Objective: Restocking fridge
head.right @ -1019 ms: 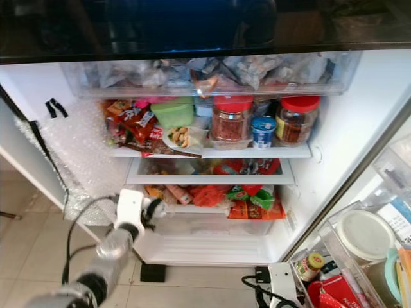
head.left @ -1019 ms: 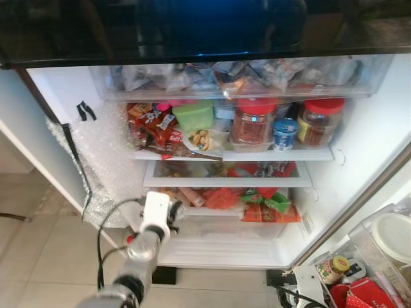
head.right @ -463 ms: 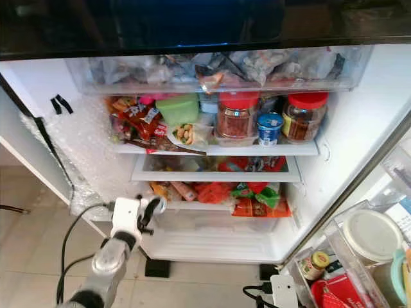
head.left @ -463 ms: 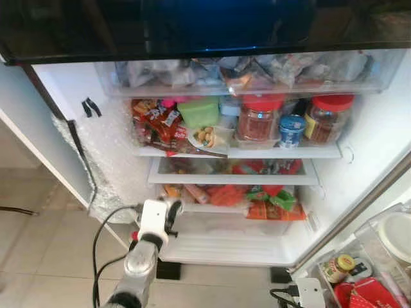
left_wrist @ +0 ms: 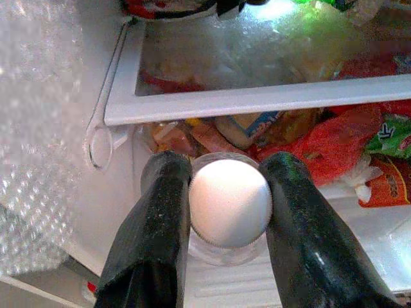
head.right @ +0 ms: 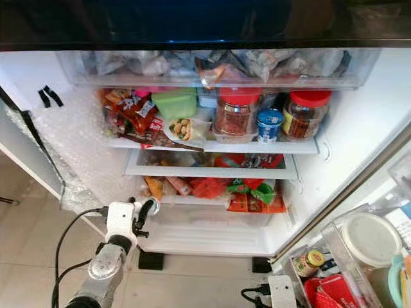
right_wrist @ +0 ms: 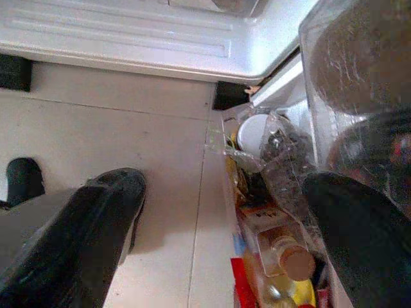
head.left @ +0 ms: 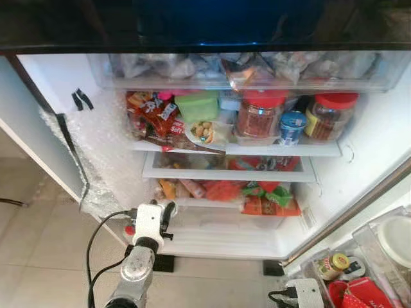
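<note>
Your left gripper (left_wrist: 225,212) is clamped on a small jar with a white lid (left_wrist: 230,203), one black finger on each side of the lid. You are holding it low at the front left of the open fridge (head.left: 359,160), just outside the bottom drawer (head.left: 225,224) and below the white shelf edge (left_wrist: 270,99). Red and green snack packets (head.left: 270,196) lie on the shelf beyond it. Higher up, two red-lidded jars (head.left: 257,119) stand beside a blue cup (head.left: 292,126). Your right gripper (right_wrist: 225,224) hangs with its fingers spread wide over the tiled floor (right_wrist: 128,128), near the door bin of bottles (right_wrist: 282,256).
</note>
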`<state>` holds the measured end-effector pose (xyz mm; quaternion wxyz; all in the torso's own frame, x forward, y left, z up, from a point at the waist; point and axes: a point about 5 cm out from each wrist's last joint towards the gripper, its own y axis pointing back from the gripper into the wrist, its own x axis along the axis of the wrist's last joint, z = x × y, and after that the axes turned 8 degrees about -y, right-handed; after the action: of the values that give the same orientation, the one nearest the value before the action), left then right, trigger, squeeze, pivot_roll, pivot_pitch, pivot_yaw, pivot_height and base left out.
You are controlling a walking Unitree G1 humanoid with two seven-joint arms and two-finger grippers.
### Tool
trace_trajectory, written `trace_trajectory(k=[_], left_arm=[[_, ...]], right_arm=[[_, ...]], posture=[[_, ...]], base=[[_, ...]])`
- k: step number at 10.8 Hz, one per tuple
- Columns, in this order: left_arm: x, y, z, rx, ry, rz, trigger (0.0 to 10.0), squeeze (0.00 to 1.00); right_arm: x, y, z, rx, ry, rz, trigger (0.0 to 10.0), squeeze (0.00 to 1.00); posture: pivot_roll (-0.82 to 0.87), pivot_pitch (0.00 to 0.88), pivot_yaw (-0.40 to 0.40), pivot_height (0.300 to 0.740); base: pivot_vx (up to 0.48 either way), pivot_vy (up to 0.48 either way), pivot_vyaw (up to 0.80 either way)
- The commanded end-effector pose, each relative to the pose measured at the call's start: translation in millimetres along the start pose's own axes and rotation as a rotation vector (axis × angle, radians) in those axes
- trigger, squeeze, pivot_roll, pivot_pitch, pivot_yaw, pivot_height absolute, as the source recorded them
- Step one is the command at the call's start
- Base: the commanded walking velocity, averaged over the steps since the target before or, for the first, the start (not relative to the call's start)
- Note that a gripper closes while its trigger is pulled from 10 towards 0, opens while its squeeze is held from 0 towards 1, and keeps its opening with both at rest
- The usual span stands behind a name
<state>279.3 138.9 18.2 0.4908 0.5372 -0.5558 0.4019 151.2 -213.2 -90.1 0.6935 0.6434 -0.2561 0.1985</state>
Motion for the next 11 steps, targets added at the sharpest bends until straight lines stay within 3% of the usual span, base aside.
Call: trace_trajectory(k=[1,11], left_arm=[[0,3.7,-2.7,0.019,0.003,0.020,10.0,0.00],[7,6.2,-3.4,0.004,-0.003,0.060,10.0,0.00]], right_arm=[[-10,2.6,0.5,0.000,0.021,-0.039,10.0,0.00],[-28,8.9,1.4,-0.012,0.004,-0.070,10.0,0.00]], posture=[[-0.09,0.140,-0.014,0.740],[-0.08,0.108,0.012,0.740]], base=[[0.000,0.000,0.00],[0.000,0.000,0.00]])
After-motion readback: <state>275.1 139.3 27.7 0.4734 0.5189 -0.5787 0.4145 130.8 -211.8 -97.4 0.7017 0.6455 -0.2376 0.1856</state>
